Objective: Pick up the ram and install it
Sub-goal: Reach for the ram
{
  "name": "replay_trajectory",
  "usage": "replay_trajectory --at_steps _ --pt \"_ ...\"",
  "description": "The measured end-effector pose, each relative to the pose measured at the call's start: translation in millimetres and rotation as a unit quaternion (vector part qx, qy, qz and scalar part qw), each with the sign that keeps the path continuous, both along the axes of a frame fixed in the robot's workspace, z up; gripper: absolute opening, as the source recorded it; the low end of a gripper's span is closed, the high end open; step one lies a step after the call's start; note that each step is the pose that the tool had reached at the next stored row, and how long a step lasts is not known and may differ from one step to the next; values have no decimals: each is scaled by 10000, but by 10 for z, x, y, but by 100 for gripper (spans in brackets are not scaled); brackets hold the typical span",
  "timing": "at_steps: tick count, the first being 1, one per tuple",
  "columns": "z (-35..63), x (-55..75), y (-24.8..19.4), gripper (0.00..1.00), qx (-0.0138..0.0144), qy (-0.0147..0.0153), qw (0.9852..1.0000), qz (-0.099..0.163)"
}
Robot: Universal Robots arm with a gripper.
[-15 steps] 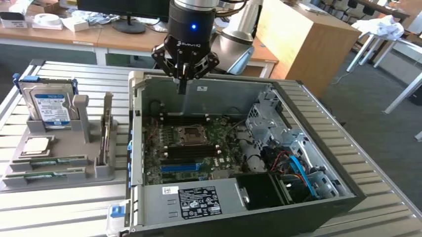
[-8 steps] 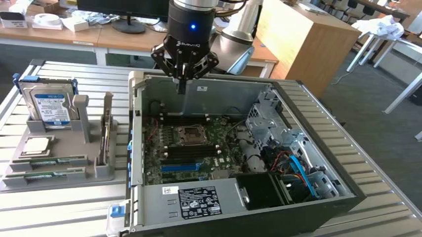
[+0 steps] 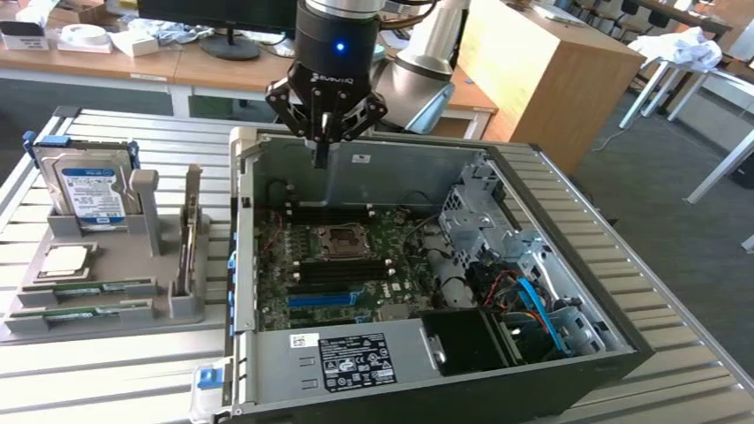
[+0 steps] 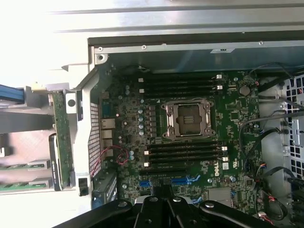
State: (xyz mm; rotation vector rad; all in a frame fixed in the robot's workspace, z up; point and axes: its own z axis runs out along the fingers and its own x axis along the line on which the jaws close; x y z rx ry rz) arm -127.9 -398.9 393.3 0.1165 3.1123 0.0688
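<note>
Two green ram sticks lie flat in a grey holder at the exterior view's left, beside the open computer case. The wrist view catches their ends. My gripper hangs over the inside of the case, well away from the ram. It is shut, fingers together, with nothing between them. In the wrist view, the fingertips hover above the motherboard. Black memory slots lie on both sides of the processor socket.
The holder also carries an upright hard drive, a square silver processor chip and an upright green card. Inside the case are a drive cage, blue cables and a power supply. A slatted metal table lies under everything.
</note>
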Motion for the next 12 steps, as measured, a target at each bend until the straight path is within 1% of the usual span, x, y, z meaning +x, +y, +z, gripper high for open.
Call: replay_trajectory --at_steps 12 --pt "-4 -138 0 10 0 -1 10000 0"
